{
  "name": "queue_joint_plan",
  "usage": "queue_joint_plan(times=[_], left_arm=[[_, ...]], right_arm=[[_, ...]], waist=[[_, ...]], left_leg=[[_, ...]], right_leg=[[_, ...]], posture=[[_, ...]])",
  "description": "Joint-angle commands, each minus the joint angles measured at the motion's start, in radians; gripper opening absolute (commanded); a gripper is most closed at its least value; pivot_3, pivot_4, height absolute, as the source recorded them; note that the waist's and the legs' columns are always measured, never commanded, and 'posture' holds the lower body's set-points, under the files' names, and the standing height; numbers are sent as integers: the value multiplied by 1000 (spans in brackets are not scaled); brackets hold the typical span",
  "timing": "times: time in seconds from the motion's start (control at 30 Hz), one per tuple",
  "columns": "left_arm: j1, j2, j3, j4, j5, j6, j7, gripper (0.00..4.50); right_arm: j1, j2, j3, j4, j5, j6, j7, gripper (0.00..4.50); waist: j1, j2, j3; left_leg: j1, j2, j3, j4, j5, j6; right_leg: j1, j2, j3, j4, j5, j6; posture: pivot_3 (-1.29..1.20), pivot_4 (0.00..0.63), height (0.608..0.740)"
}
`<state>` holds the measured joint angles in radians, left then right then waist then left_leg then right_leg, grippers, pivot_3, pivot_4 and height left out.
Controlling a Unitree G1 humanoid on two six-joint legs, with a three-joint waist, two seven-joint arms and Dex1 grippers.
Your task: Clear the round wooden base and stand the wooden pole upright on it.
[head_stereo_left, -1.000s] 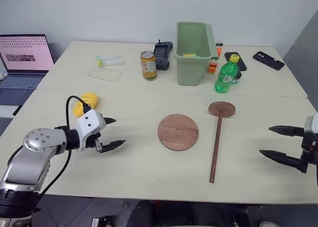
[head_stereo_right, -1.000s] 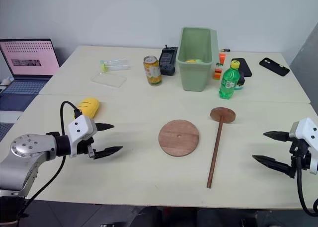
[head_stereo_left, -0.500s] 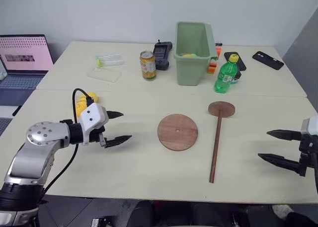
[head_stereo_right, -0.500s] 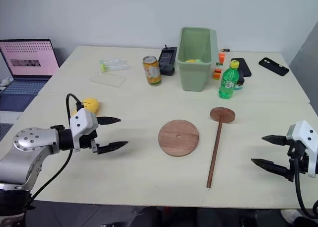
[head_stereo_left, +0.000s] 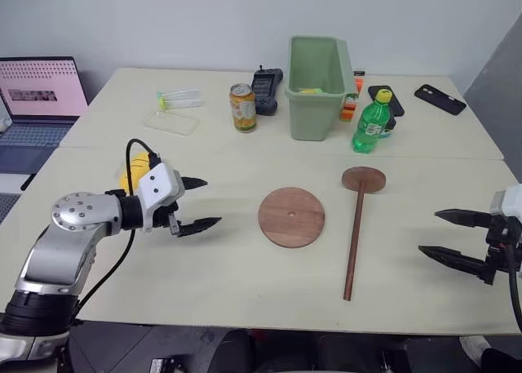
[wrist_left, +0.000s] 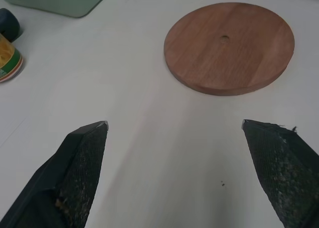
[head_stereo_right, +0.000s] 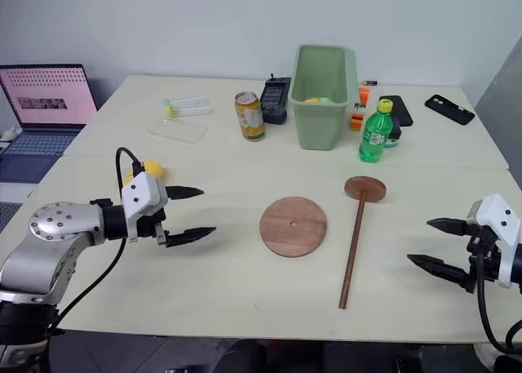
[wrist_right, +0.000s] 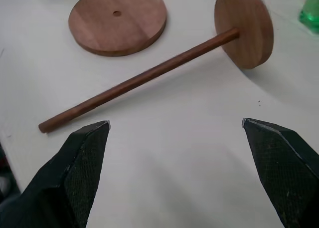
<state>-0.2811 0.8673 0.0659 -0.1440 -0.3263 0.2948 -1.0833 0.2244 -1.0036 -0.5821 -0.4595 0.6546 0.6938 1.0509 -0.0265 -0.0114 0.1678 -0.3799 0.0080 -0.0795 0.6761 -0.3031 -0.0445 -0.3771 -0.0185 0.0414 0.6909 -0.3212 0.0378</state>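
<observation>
The round wooden base (head_stereo_left: pixel 291 216) lies flat mid-table, bare, with a small centre hole (wrist_left: pixel 224 38). The wooden pole (head_stereo_left: pixel 354 241) lies on the table to its right, its disc end (head_stereo_left: pixel 364 179) pointing away from me. My left gripper (head_stereo_left: pixel 200 203) hovers open to the left of the base, nothing between its fingers (wrist_left: pixel 82 153). Well to the right of the pole, my right gripper (head_stereo_left: pixel 447 236) is open too, with the pole (wrist_right: pixel 139 80) and the base (wrist_right: pixel 117 19) ahead of it.
Behind the base stand a green bin (head_stereo_left: pixel 316 85), a green bottle (head_stereo_left: pixel 372 123), a can (head_stereo_left: pixel 243 108), a black device (head_stereo_left: pixel 267 88) and two phones (head_stereo_left: pixel 440 99). A yellow object (head_stereo_left: pixel 137 170) lies behind my left arm. A laptop (head_stereo_left: pixel 41 91) sits at far left.
My left gripper has moved right and a little up, closer to the base. The right gripper has stayed about where it was. Base and pole have not moved.
</observation>
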Motion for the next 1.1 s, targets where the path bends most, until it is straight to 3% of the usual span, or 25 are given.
queue_joint_plan(times=[0.03, 0.1, 0.2, 0.3, 0.53, 0.93, 1.1], left_arm=[[-72, -26, -50, -51, -6, -22, -24, 4500], [-106, -50, -86, -62, -13, -17, -37, 4500], [-179, -122, -174, -78, -21, -19, -74, 4500], [-233, -182, -231, -70, -13, -35, -98, 4500], [-314, -275, -322, -25, 22, -107, -147, 4500], [-283, -306, -339, 1, 96, -192, -119, 4500], [-245, -298, -330, -6, 127, -211, -85, 4500]], right_arm=[[-86, 24, -26, -72, 111, 119, -127, 4469], [-141, 57, -8, -98, 148, 186, -231, 4469], [-267, 188, 58, -134, 200, 379, -523, 4469], [-377, 292, 62, -139, 283, 556, -708, 4469], [-611, 446, 70, -88, 345, 900, -946, 4469], [-912, 430, 358, 315, 346, 921, -1226, 4469], [-992, 463, 402, 456, 356, 921, -1332, 4469]], waist=[[0, 0, 0], [0, 0, 0], [0, -1, -1], [0, -1, 0], [-1, 0, -1], [-6, 0, -1], [-6, 0, -1]], left_leg=[[0, 0, 0, 0, 0, 0], [0, 0, 0, 0, 0, 0], [0, 0, -1, 0, 0, 0], [-1, -1, 0, 1, 0, 0], [-2, -1, 0, 1, 0, 0], [-4, -1, 1, 1, 0, 0], [-5, 0, 1, 1, 0, 0]], right_leg=[[0, 0, 0, 0, 0, 0], [0, 0, 0, 0, 0, 0], [1, 0, -1, 0, 0, 0], [1, 0, 0, 0, 0, 0], [-2, 0, 0, 3, 0, 0], [-8, 0, 1, 5, 0, 0], [-10, 0, 2, 6, 0, 0]], posture=[[0, 150, 740], [0, 150, 740], [0, 150, 740], [0, 150, 740], [0, 150, 740], [0, 150, 740], [0, 150, 740]])
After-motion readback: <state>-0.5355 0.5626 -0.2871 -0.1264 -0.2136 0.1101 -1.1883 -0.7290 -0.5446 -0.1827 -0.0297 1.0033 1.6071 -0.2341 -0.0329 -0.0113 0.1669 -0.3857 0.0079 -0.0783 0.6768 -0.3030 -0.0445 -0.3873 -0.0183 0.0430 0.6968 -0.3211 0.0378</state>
